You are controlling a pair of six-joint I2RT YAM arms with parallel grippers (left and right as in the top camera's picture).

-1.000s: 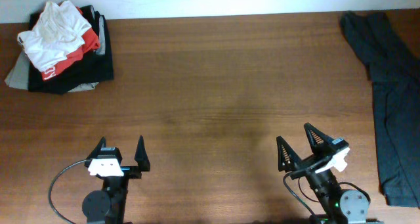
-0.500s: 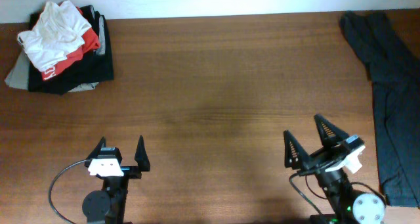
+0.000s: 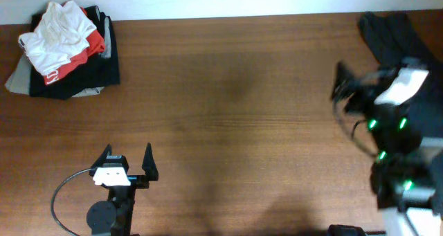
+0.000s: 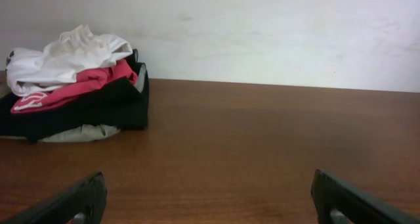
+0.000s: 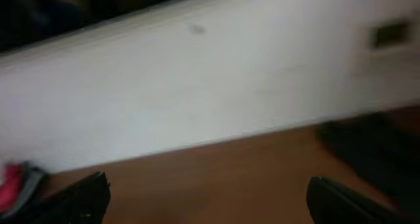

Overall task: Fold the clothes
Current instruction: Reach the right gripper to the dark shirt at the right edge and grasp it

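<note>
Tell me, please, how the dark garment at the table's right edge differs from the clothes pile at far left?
The dark garment is all charcoal, spread out long and loose; the pile heaps several pieces, white and red over black and grey. The garment lies flat, the pile stands bunched up. Both rest on the wooden table.

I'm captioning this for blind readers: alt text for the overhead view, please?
A blurred right arm hangs over a dark garment at the right edge of the wooden table. The left gripper, fingers open, sits near the front; a pile of clothes lies back left.
</note>
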